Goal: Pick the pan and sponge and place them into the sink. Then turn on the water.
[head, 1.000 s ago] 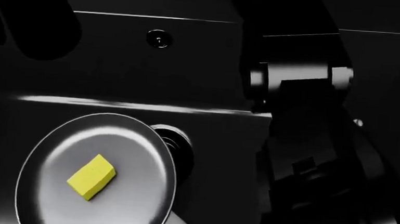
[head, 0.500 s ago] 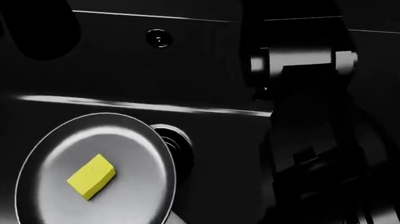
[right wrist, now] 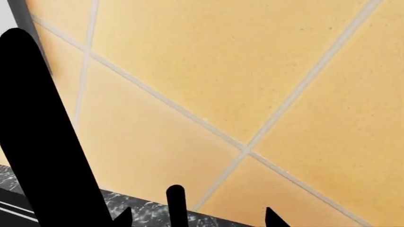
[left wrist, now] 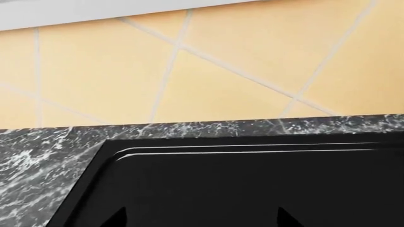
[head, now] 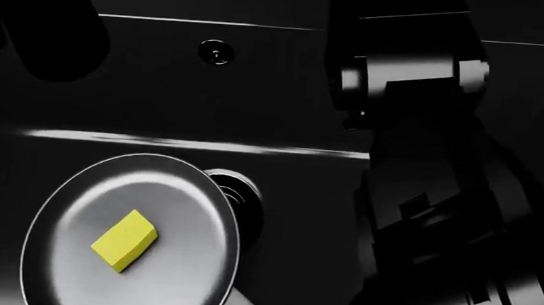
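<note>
Pan (head: 134,236) lying in the sink (head: 286,89), sponge (head: 125,240) on it. Faucet (right wrist: 44,142) rising upright just beside the right jaws, thin lever (right wrist: 176,203) between their tips; right arm nearer. Jaws apart, empty; left likewise.

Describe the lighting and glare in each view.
Head view: very dark, black sink barely readable, white glare streak along its wall, sheen on the pan, sponge bright. Both wrist views: evenly lit tan tiles, no glare; faucet a flat silhouette.
</note>
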Robot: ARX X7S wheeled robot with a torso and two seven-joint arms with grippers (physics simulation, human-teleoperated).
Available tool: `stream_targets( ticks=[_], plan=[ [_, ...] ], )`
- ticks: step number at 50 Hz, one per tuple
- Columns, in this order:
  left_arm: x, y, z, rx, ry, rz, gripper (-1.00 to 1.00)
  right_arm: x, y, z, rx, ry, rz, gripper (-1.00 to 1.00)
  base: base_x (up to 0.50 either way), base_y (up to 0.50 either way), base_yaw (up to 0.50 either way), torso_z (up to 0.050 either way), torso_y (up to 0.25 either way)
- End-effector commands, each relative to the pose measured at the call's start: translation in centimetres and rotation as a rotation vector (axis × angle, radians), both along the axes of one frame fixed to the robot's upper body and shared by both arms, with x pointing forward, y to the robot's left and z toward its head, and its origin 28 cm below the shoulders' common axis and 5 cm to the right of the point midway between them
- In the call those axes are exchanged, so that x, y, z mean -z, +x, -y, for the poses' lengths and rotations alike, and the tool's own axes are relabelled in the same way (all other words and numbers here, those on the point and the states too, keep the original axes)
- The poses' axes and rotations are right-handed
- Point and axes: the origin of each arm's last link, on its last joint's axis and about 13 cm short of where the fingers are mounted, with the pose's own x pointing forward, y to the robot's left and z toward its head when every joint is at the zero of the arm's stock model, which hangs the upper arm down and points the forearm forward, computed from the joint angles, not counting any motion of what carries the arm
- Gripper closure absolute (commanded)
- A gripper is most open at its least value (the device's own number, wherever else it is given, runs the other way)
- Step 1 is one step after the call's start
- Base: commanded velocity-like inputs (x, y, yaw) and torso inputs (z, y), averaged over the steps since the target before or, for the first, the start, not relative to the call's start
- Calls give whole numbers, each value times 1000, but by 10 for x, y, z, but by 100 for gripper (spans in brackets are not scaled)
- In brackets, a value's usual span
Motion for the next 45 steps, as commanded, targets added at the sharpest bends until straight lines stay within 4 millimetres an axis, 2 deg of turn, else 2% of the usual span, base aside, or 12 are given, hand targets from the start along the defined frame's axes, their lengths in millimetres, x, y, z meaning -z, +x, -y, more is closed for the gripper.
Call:
stream_targets(
  ticks=[1, 8, 14, 32, 45],
  plan=[
    [0, -1, -3, 2, -2, -1, -100, 0, 0, 0, 1, -1, 2, -100, 0, 0, 0, 0, 0],
    [1, -1, -3, 1, 18, -7, -100, -3, -1, -1, 0, -2, 5, -100, 0, 0, 0, 0, -37],
    [0, 0, -3, -13, 8, -1, -100, -3, -1, -1, -3, -2, 6, -100, 0, 0, 0, 0, -199],
    [1, 2, -1, -11, -1, -2, -100, -7, -1, 1, 13, -3, 18, -100, 0, 0, 0, 0, 0],
    [3, 3, -1, -6, 1, -3, -100, -3, 1, 15, 69, 25, 19, -100, 0, 0, 0, 0, 0]
  ],
)
